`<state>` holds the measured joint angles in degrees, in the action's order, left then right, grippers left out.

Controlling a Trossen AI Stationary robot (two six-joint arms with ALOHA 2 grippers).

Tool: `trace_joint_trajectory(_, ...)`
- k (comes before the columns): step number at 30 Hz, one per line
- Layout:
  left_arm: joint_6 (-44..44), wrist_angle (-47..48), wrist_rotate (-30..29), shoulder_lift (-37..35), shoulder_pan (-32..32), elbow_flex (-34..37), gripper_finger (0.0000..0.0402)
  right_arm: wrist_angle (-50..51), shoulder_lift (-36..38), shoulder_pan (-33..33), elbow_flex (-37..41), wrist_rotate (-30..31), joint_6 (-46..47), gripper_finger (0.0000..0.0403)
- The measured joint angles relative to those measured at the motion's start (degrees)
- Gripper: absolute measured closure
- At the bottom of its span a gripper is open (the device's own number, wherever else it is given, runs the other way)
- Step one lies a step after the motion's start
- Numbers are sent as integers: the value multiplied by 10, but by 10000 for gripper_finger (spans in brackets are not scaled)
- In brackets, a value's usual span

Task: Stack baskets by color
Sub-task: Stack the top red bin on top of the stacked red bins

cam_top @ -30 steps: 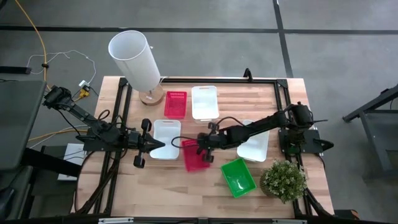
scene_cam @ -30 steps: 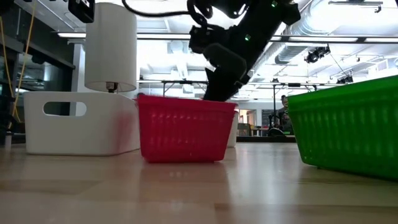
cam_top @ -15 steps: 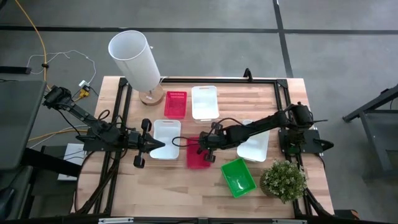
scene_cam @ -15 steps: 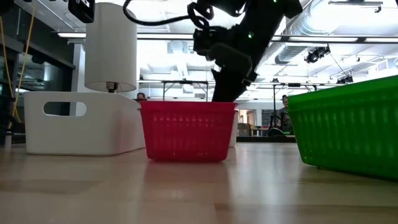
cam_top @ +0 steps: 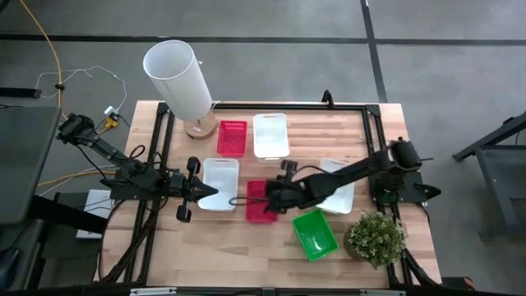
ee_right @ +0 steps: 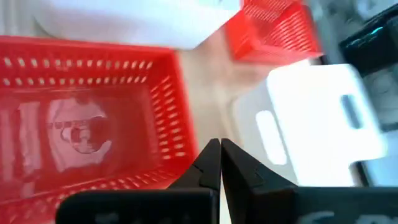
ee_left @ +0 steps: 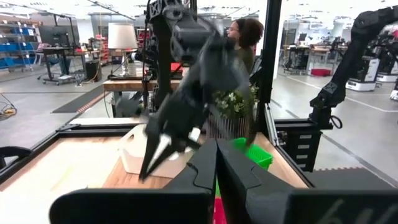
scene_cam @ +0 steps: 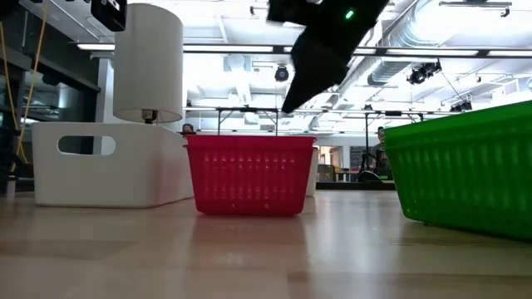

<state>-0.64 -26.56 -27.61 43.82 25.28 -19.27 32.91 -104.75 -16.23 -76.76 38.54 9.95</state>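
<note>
A red basket (cam_top: pixel 261 203) (scene_cam: pixel 249 176) stands flat on the table near its middle. My right gripper (cam_top: pixel 274 181) (scene_cam: pixel 288 105) hangs shut above that basket's right side, slanting down and clear of it. To the left sits a white basket (cam_top: pixel 220 182) (scene_cam: pixel 108 162). My left gripper (cam_top: pixel 215 193) (ee_left: pixel 216 163) waits shut and level over that white basket's left side. A second red basket (cam_top: pixel 232 138) and a white one (cam_top: pixel 269 136) lie at the far side. Another white basket (cam_top: pixel 339 187) lies under my right arm. A green basket (cam_top: pixel 315 233) sits near the front.
A tall white cylinder (cam_top: pixel 177 78) on a wooden foot stands at the far left corner. A small potted plant (cam_top: pixel 374 238) stands at the near right. A black frame (cam_top: pixel 288 105) runs along the table's far side. A person (ee_left: pixel 244 37) shows in the room beyond.
The red basket, lying askew a second ago, has been turned square to the table's edges and slid a little to the right. My right gripper, then low at the basket's far side, has since risen clear above it and tipped, still shut.
</note>
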Motion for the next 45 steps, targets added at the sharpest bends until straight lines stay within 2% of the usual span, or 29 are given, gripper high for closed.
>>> trace_joint_trajectory(3, 0, 11, 0, 0, 0, 0, 401, -39, 56, -7, 54, 3, -5, 403)
trace_joint_trajectory(7, 0, 20, 0, 0, 0, 0, 401, -164, 178, -7, 205, 1, 6, 403)
trace_joint_trajectory(13, -19, 8, -1, 0, 0, 0, 401, -509, 374, -7, 445, -76, -42, 403)
trace_joint_trajectory(16, -25, 1, -1, 0, 0, 0, 401, -675, 428, -7, 520, -147, -100, 403)
trace_joint_trajectory(18, -26, 0, -1, 0, 0, 0, 401, -742, 450, -7, 551, -180, -117, 403)
trace_joint_trajectory(31, -26, -3, 0, 0, -1, 0, 401, -756, 455, -7, 564, -201, -124, 403)
trace_joint_trajectory(36, -16, -30, -30, 6, -39, -5, 389, -760, 455, -5, 564, -193, -124, 403)
trace_joint_trajectory(41, 28, 85, -57, 51, -109, -57, 340, -760, 455, -5, 564, -174, -124, 403)
trace_joint_trajectory(45, 101, 220, -119, 114, -176, -118, 279, -760, 454, -5, 564, -171, -123, 403)
